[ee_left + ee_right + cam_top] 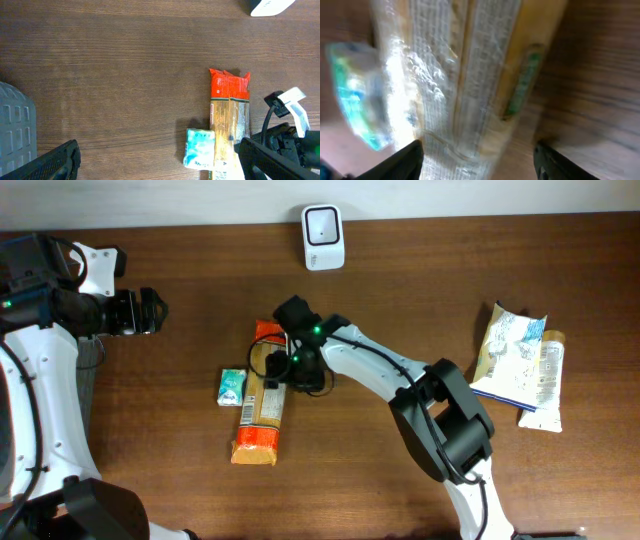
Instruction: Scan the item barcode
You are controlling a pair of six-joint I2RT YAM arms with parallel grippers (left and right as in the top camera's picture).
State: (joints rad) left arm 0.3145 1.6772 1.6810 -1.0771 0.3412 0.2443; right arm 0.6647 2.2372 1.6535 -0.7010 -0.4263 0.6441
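Observation:
The item, a long yellow packet with orange ends [262, 405], lies flat in the middle of the wooden table. My right gripper [287, 368] hovers low over its upper half. In the right wrist view the right gripper [477, 162] is open, its dark fingertips [407, 159] astride the blurred clear-wrapped packet [465, 75] without pinching it. The white barcode scanner [323, 237] stands at the back edge. My left gripper [150, 312] is open at the far left, well clear of the packet. The left wrist view shows the left gripper [157, 167] holding nothing and the packet [229, 120] to the right.
A small teal-and-white pack [232, 387] lies against the packet's left side, also seen as the teal pack [199, 147]. A crinkled white bag and a tan-and-white packet rest at the right. A grey ribbed object [15, 125] sits at the left.

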